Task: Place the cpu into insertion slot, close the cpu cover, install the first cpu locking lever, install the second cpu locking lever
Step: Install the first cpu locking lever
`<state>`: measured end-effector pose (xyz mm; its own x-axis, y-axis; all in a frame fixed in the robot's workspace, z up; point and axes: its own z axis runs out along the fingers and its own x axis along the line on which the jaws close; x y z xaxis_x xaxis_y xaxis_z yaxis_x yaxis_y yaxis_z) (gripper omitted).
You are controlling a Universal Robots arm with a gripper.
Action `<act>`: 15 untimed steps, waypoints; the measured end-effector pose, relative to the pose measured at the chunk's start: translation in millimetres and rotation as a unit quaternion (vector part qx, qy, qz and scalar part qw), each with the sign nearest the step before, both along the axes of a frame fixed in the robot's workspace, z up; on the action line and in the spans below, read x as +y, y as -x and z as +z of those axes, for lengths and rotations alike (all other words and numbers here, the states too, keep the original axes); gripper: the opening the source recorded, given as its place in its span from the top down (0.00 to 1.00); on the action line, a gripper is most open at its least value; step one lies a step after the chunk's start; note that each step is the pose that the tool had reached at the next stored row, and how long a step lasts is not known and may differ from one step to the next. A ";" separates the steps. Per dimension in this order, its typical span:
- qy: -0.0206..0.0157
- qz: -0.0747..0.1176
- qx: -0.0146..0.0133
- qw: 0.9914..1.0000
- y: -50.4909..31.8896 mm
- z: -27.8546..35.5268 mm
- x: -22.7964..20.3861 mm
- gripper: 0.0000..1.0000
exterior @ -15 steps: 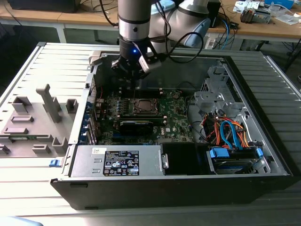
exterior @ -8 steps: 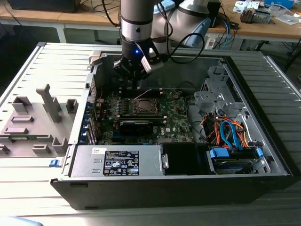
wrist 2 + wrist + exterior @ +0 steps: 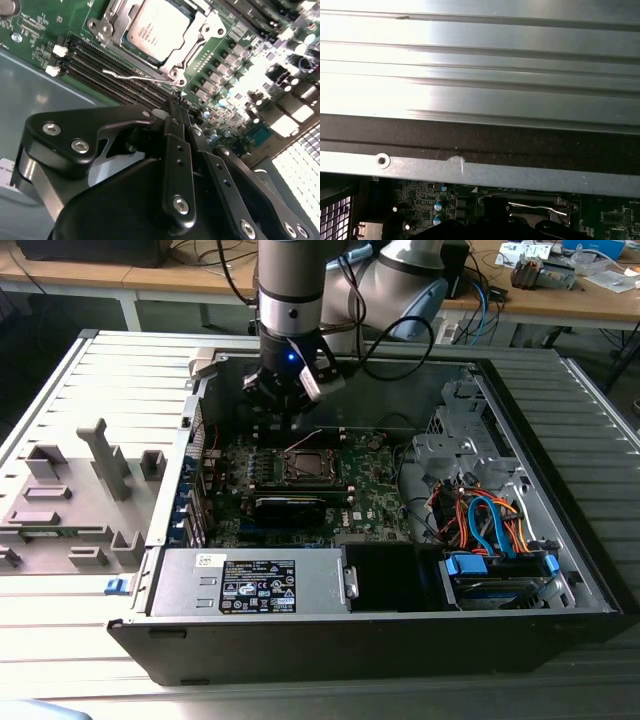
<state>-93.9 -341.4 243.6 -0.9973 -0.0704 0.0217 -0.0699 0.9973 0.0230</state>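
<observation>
In the second wrist view the cpu (image 3: pixel 159 26) lies flat in the insertion slot (image 3: pixel 102 27), its silvery top facing up. The cpu cover (image 3: pixel 196 37) is folded down around it as a silver frame. A thin wire locking lever (image 3: pixel 135 78) stands loose along the socket's edge beside the black memory slots. My gripper (image 3: pixel 176 101) is shut with nothing between its fingers, the tips hovering just short of that lever. In the exterior view the gripper (image 3: pixel 284 426) hangs over the far edge of the insertion slot (image 3: pixel 305 466). The first wrist view shows the lever (image 3: pixel 537 207) as a bright wire.
The green motherboard (image 3: pixel 375 485) lies inside an open black computer case (image 3: pixel 330 640). A long black card (image 3: pixel 288 506) sits just in front of the socket. The power supply (image 3: pixel 255 583), drive bay and orange and blue cables (image 3: pixel 480 520) fill the near side. A grey fixture (image 3: pixel 75 495) stands at the exterior view's left.
</observation>
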 end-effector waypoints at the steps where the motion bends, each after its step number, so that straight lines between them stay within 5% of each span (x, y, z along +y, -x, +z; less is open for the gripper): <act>1: 0.000 -0.001 0.000 1.000 0.0 -1.6 0.4 0.89; 15: 0.000 -0.003 0.000 1.000 -8.8 -28.0 4.1 0.89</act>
<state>-85.1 -337.3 215.6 -0.9976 -0.0650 0.0226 -0.0645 0.9977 0.0228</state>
